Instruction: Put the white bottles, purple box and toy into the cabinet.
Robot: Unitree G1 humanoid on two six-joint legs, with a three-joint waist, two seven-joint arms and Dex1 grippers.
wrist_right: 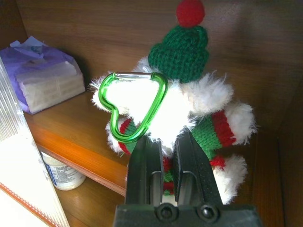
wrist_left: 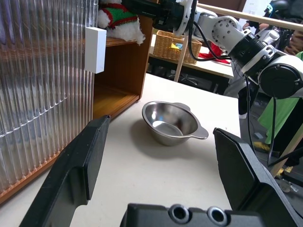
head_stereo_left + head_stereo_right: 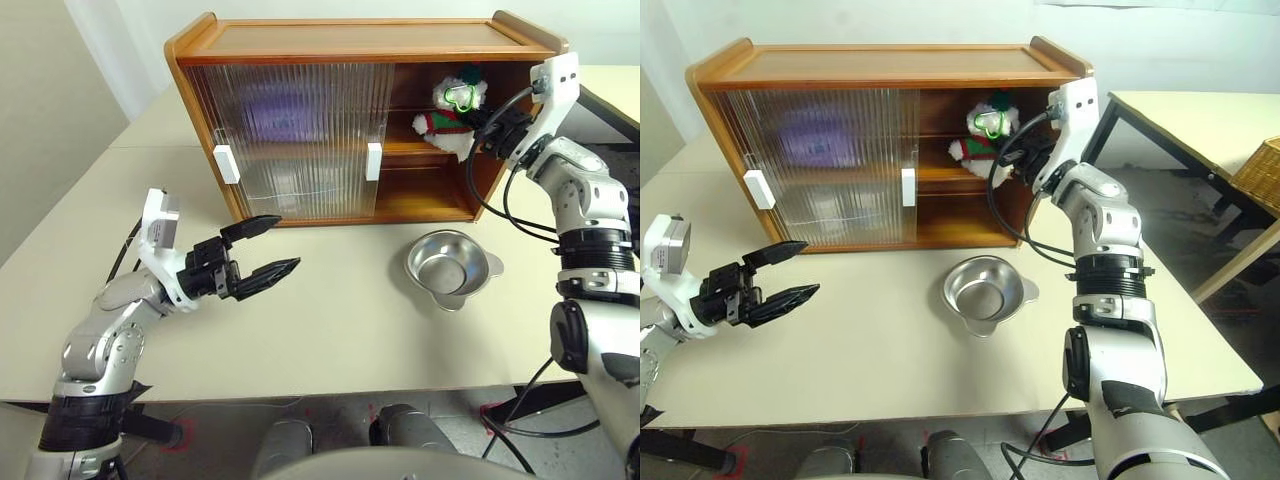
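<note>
The cabinet (image 3: 350,42) stands at the back of the table, its ribbed doors slid left and its right side open. The toy (image 3: 455,110) sits on the upper shelf there, a green clip on its front. My right gripper (image 1: 163,142) reaches into that opening and is shut on the toy's middle. The purple box (image 1: 42,80) lies further along the same shelf, behind the door. One white bottle (image 1: 64,172) stands on the lower shelf. My left gripper (image 3: 288,242) hovers open over the table, in front of the doors, with nothing between its fingers.
A shiny steel bowl (image 3: 450,265) rests on the table in front of the cabinet's open side. A second table with a wicker basket (image 3: 1260,165) stands off to the right. The near table edge runs just below my arms.
</note>
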